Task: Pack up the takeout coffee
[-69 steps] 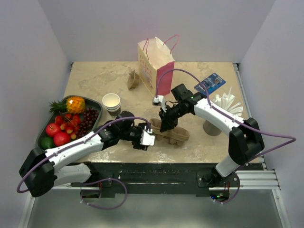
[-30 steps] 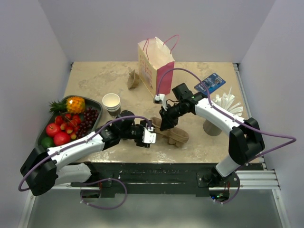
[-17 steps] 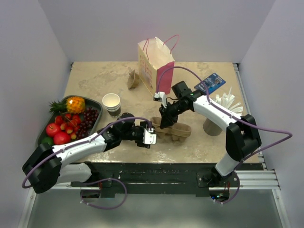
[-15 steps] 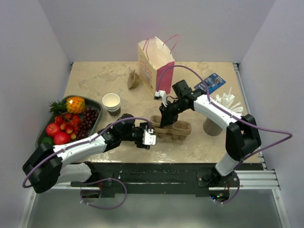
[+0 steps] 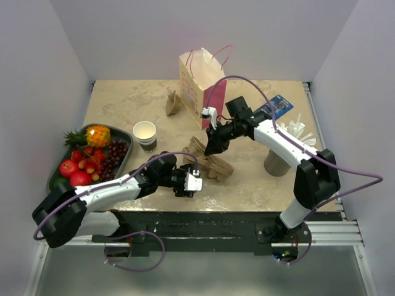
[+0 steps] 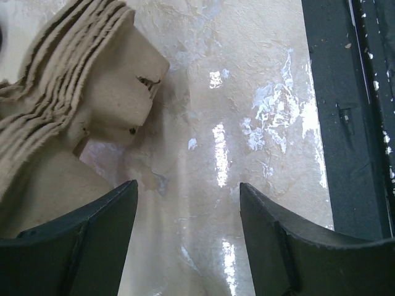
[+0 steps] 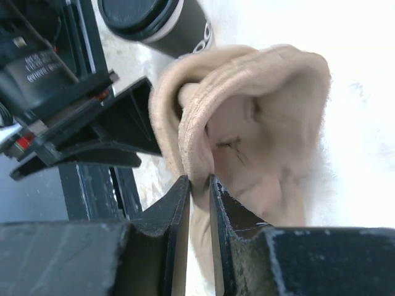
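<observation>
Top view, takeout coffee: I cannot make it out here. The spot between the grippers is in view, with the carrier stack there.
Top view, right gripper (image 5: 213, 147): closed on the middle of the cardboard carrier stack's far edge. The stack hangs tilted, its lower end toward the near edge of the table (image 5: 123, 105).
Top view, right arm (image 5: 284, 145): it rises from its base at the right and bends at the elbow. The forearm lies leftward across the table, and the wrist is turned down in front of the paper bag (image 5: 202, 83).
Top view, left gripper (image 5: 192, 182): low over the table close to the near edge, pointing right, just beside the lower end of the stack.
Top view, left arm: stretched low from its base at the left, passing the near side of the fruit tray (image 5: 65, 161).
Left wrist view, left gripper (image 6: 187, 191): fingers (image 6: 92, 240) apart, with only bare table between them.
Left wrist view, carrier stack (image 6: 80, 92): up and to the left, its layered edges showing. It runs down behind one finger, and I cannot tell whether they touch.
Right wrist view, takeout coffee (image 7: 157, 21): at the top edge of the frame, its black lid toward the camera, the wall dark with a white band. It sits past the stack's far rim, away from the right fingers and beside the left gripper's body (image 7: 80, 117).
Right wrist view, right gripper (image 7: 197, 185): fingers (image 7: 166, 216) pinched together on the thin rim of the stack (image 7: 259, 123).
</observation>
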